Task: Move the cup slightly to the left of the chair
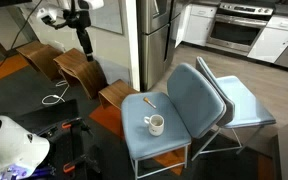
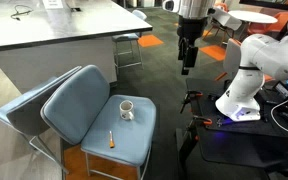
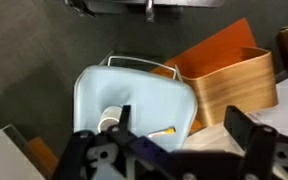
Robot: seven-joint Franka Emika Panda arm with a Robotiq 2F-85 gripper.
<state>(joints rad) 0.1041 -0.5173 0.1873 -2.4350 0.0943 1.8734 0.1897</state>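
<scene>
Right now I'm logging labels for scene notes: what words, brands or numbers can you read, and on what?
No text can be read.
On the cup: white with a dark printed design, no readable words.
On the sheet on the counter: too small to read.
On the oven: any marks are blurred.

Two padded blue chairs stand in an exterior view: the dusky steel-blue chair [image 1: 179,100] and one paler chair [image 1: 246,100] at its three o'clock. One white cup [image 1: 156,124] sits on the dusky seat, and one thin yellowish stick [image 1: 150,101] lies at the cup's twelve o'clock. Three bent-wood stools [image 1: 81,68] cluster at the chairs' ten o'clock. There is one pincer [image 1: 86,50].
</scene>
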